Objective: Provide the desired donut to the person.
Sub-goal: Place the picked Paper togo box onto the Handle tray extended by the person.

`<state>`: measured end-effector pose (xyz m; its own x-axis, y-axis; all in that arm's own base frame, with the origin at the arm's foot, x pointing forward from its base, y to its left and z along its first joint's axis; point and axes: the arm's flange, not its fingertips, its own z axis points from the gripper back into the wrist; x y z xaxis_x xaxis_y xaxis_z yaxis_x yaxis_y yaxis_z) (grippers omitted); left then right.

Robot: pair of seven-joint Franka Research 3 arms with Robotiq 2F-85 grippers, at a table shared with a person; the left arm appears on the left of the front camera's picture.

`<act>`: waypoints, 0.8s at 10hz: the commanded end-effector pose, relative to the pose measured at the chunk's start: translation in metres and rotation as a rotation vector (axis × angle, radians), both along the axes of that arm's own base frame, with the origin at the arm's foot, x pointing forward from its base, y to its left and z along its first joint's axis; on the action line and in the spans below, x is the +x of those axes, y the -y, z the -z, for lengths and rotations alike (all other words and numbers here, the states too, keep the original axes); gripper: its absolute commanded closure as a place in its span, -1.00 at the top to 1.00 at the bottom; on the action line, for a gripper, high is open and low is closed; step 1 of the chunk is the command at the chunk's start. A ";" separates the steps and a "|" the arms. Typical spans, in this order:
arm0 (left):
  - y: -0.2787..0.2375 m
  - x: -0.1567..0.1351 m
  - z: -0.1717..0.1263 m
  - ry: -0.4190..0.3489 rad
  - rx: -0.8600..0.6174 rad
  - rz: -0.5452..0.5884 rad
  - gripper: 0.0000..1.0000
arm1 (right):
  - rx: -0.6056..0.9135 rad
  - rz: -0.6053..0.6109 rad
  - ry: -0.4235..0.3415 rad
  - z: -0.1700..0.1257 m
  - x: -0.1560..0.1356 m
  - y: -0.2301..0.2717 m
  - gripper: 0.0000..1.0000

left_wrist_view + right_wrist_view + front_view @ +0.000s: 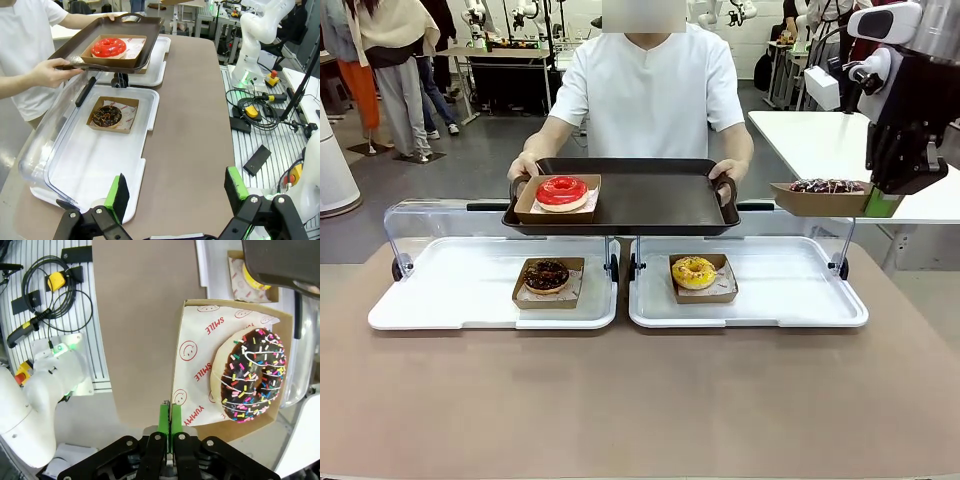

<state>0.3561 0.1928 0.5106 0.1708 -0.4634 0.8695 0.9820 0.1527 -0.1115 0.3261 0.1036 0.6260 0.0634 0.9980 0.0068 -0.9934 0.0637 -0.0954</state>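
Donuts, I count four, each in its own cardboard tray. A red one (562, 192) rides on the dark tray (650, 200) the person (650, 90) holds with both hands over the counter. A chocolate one (547, 275) and a yellow one (694, 271) sit on two separate white trays. My right gripper (167, 415) is pinched tight on the edge of the sprinkled donut's box (225, 370), raised beside the dark tray; the right wrist view shows smiley-printed paper. My left gripper (175, 192) hangs wide open, holding nothing.
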 end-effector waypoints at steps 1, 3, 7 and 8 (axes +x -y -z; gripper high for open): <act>-0.001 -0.001 -0.002 0.013 -0.016 0.000 1.00 | -0.010 0.017 -0.002 -0.001 -0.002 -0.001 -1.00; -0.001 -0.001 -0.002 0.013 -0.016 0.000 1.00 | -0.010 0.017 -0.002 -0.001 -0.002 -0.001 -1.00; -0.001 -0.001 -0.002 0.013 -0.016 0.000 1.00 | -0.010 0.017 -0.002 -0.001 -0.002 -0.001 -1.00; -0.001 -0.001 -0.002 0.013 -0.016 0.000 1.00 | -0.010 0.017 -0.002 -0.001 -0.002 -0.001 -1.00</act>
